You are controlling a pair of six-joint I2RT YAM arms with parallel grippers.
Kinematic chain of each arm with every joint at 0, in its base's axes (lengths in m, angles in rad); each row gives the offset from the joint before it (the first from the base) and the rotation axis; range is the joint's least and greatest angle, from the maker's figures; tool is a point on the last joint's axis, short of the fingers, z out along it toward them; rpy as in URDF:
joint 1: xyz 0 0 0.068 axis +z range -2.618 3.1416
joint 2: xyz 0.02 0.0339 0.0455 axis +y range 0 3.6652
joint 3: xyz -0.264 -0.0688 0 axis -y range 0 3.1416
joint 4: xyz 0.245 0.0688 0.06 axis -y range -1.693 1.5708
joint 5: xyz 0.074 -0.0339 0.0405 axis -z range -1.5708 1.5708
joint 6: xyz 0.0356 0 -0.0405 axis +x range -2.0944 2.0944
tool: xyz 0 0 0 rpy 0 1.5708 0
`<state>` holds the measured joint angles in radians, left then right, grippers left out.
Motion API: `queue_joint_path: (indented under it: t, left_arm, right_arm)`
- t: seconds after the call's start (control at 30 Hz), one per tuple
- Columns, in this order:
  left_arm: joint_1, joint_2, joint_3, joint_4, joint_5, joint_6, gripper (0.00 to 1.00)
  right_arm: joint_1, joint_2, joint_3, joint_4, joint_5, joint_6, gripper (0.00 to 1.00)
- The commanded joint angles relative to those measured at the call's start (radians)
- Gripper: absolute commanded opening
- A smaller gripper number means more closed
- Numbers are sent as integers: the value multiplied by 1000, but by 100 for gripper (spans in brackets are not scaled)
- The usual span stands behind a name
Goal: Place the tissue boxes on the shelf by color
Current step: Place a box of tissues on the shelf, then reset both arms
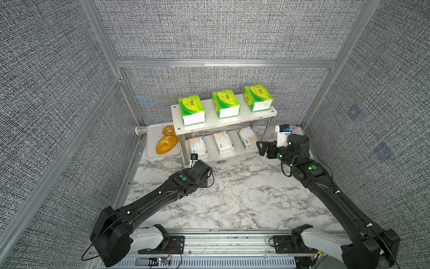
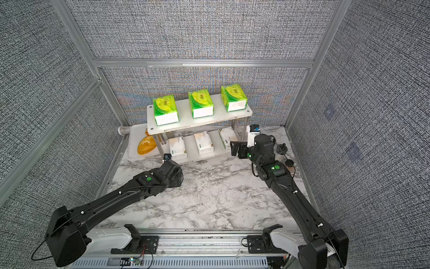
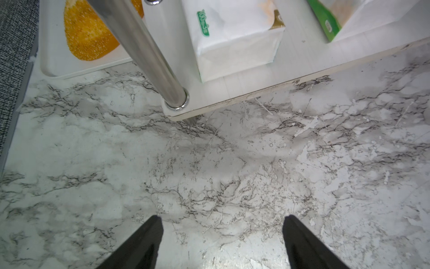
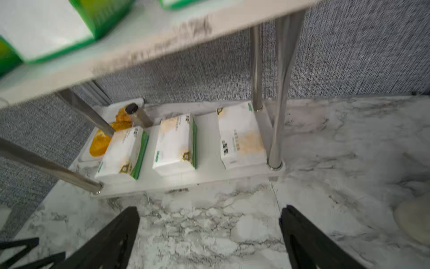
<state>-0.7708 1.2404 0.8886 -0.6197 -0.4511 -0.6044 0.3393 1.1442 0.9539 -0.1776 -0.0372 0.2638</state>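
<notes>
Reading the grey-veined white marble tabletop (image 1: 232, 198) as a clock face with the robot's base at 6 o'clock, the two-tier white board shelf on chrome legs (image 1: 209, 121) stands at 12 o'clock. The 3 bright green-and-yellow soft tissue packs (image 1: 226, 103) sit in a row on its upper board, and the 3 white soft tissue packs with beige patches and a green edge (image 4: 174, 144) lie in a row on its lower board. That gives 1 colour per tier, which is what the task asks for, so the sorting looks finished. In each row the packs are apart from one another, narrow ends toward 6 o'clock, probably so that a gripper can straddle 1 pack without nudging the next. The left gripper (image 3: 222, 217) is at about 7 o'clock from the shelf, over bare marble, its jaws spread with nothing between them. The right gripper (image 4: 209, 208) is near the shelf's 4 o'clock corner, jaws likewise spread and empty. No pack lies on the marble, which would explain why both are clear of the boards. At 10 o'clock, just beside the shelf, a flat white tray (image 1: 152, 132) holds orange oval bread (image 1: 167, 144), which has no part in the sorting.
</notes>
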Motion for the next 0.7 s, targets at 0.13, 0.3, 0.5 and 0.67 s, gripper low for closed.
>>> queue_joint_path:
  t: [0.13,0.3,0.5,0.67]
  left_arm:
    - [37,-67,-38,25,-121,70,99]
    - [93,-116,-52,6,-208,126,99]
    - [173,-203,-130,147,-230,221,99]
    - [316,-201,-287,511,-259,443,99]
  right_arm:
    - [21,21,-238,215,94,-18,99]
    - [21,0,-297,253,161,-48,99]
    - [20,-73,-383,308,229,-97,99]
    - [20,-131,-474,398,294,-147,99]
